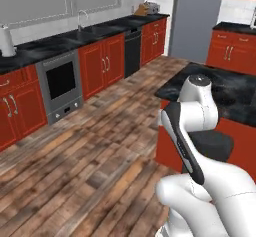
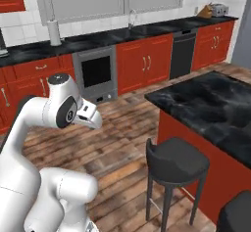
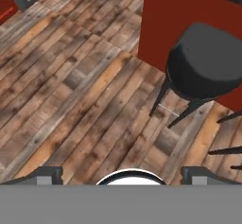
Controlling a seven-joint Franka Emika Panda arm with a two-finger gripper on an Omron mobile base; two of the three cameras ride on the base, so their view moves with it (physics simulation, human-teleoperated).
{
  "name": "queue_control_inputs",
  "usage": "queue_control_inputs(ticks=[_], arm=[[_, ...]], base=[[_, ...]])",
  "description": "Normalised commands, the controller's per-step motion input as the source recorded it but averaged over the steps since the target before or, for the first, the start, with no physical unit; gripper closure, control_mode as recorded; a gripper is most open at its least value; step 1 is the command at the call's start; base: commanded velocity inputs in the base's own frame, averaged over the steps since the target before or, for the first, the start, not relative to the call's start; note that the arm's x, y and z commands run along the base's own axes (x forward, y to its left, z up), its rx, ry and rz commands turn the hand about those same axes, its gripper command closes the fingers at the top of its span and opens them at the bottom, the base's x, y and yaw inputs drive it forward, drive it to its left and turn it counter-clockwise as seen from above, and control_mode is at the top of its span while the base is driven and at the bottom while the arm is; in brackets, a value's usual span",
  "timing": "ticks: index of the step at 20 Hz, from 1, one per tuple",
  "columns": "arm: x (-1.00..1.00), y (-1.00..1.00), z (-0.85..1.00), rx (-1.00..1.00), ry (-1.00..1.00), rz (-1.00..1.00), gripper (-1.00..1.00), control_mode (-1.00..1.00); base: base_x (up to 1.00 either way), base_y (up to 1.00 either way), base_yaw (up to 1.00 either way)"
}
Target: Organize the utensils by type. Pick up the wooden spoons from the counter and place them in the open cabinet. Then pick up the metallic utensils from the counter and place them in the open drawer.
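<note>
On the far left, a long counter (image 1: 50, 46) is seen along the back wall, w/ red doors under it. A paper roll (image 1: 7, 41) is stood on its left end. An oven (image 1: 61, 83) is set in below, then a tap (image 1: 80, 18), a black dishwasher (image 1: 132, 51) and a toaster (image 1: 151, 7) at the right end.

In the mid, a wide wood floor (image 1: 75, 171) is left bare btwn counter and island (image 1: 235, 91), so lots of room is given there.

On the right, the island's black edge is close to the arm. A dark stool (image 2: 176, 162) is tucked just beside its red side.

In the hand view the stool seat (image 3: 208, 67) is seen from above, which the right base view also gives, at a slant. The gripper (image 3: 122, 175) is held over the floor, its tips spread very wide, w/ nothing held btwn them.
</note>
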Motion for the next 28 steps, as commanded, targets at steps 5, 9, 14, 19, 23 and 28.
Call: queue_control_inputs(ticks=[5,9,14,19,23,28], arm=[[0.0,0.0,0.0,0.0,0.0,0.0,-1.0,1.0],[0.0,0.0,0.0,0.0,0.0,0.0,-1.0,1.0],[0.0,0.0,0.0,0.0,0.0,0.0,-1.0,1.0],[0.0,0.0,0.0,0.0,0.0,0.0,-1.0,1.0],[0.0,0.0,0.0,0.0,0.0,0.0,-1.0,1.0],[0.0,0.0,0.0,0.0,0.0,0.0,-1.0,1.0]], base=[[0.91,0.01,0.55],[0.91,0.07,-0.08],[0.95,0.17,-0.14],[0.94,0.31,-0.19],[0.93,0.34,-0.19],[0.95,0.3,-0.16]])
